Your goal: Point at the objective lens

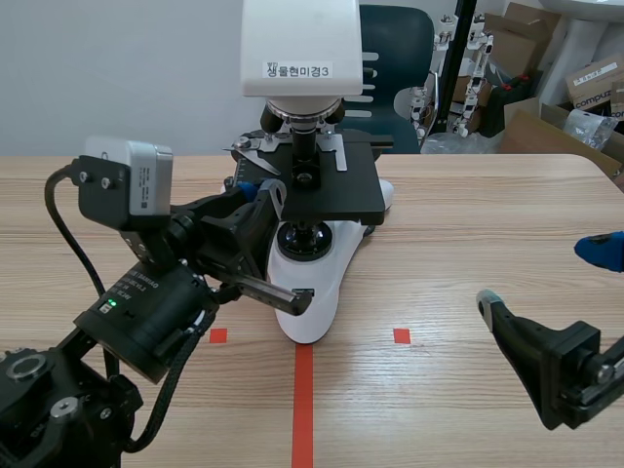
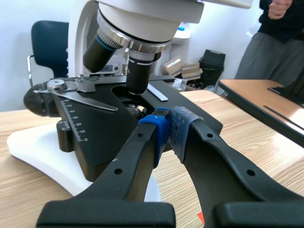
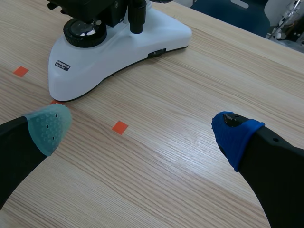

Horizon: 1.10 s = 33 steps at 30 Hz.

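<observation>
My left hand is closed on nothing, its blue pads pressed together just beside the edge of the microscope's black stage. The tips aim toward the objective lens, which hangs over that stage under the microscope's white head. My right hand is spread wide and holds nothing, well apart from the microscope's base. The desk is pale wood grain with orange-red tape marks near the base. Behind the microscope are a dark teal chair, cardboard boxes and a white wall
</observation>
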Tool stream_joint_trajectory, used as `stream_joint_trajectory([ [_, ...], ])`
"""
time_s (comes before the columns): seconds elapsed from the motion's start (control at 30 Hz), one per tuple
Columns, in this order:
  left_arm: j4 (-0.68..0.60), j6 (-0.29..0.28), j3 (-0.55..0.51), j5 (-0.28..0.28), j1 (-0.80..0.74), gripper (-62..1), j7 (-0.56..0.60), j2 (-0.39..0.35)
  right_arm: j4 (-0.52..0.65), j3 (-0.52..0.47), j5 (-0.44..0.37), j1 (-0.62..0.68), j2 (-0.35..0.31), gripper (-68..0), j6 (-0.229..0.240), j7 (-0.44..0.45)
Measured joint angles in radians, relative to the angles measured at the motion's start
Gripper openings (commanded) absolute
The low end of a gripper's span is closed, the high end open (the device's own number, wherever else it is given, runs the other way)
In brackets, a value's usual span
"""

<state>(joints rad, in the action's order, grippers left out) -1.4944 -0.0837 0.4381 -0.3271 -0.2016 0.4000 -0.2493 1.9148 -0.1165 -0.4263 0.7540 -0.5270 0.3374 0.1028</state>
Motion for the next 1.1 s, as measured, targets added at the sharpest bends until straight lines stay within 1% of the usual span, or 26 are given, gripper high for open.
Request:
stream_joint_trajectory([
  [0.07, 0.007, -0.022, 0.0, 0.0, 0.0, -58.4, 0.021, 0.0, 0.0, 0.0, 0.0, 0.0, 0.0, 0.4, 0.0, 0.0],
  [0.2, 0.047, -0.031, 0.0, 0.0, 0.0, -58.4, 0.05, 0.0, 0.0, 0.0, 0.0, 0.0, 0.0, 0.4, 0.0, 0.0],
  [0.37, 0.086, -0.093, 0.0, 0.004, 0.0, -58.4, 0.056, 0.0, 0.0, 0.0, 0.0, 0.0, 0.0, 0.4, 0.0, 0.0],
  [0.5, 0.097, -0.094, 0.0, 0.004, 0.0, -58.4, 0.069, 0.0, 0.0, 0.0, 0.0, 0.0, 0.0, 0.4, 0.0, 0.0],
  [0.53, 0.097, -0.101, 0.0, 0.004, 0.0, -58.4, 0.069, 0.0, 0.0, 0.0, 0.0, 0.0, 0.0, 0.4, 0.0, 0.0],
  [0.6, 0.097, -0.13, 0.0, 0.004, 0.0, -58.4, 0.089, 0.0, 0.0, 0.0, 0.0, 0.0, 0.0, 0.4, 0.0, 0.0],
  [0.73, 0.097, -0.127, 0.0, 0.004, 0.0, -58.4, 0.091, 0.0, 0.0, 0.0, 0.0, 0.0, 0.0, 0.4, 0.0, 0.0],
  [0.83, 0.097, -0.127, 0.0, 0.009, 0.005, -58.4, 0.08, 0.015, 0.0, 0.0, 0.0, 0.0, 0.0, 0.4, 0.0, 0.0],
  [0.9, 0.097, -0.126, 0.016, 0.011, 0.021, -58.4, 0.08, 0.017, 0.0, 0.0, 0.0, 0.0, 0.0, 0.4, 0.0, 0.0],
  [1.03, 0.097, -0.095, 0.035, 0.011, 0.05, -58.4, 0.034, 0.023, 0.0, 0.0, 0.0, 0.0, 0.0, 0.4, 0.0, 0.0],
  [1.1, 0.097, -0.093, 0.035, 0.011, 0.058, -58.4, 0.036, 0.031, 0.0, 0.0, 0.0, 0.0, 0.0, 0.4, 0.0, 0.0],
])
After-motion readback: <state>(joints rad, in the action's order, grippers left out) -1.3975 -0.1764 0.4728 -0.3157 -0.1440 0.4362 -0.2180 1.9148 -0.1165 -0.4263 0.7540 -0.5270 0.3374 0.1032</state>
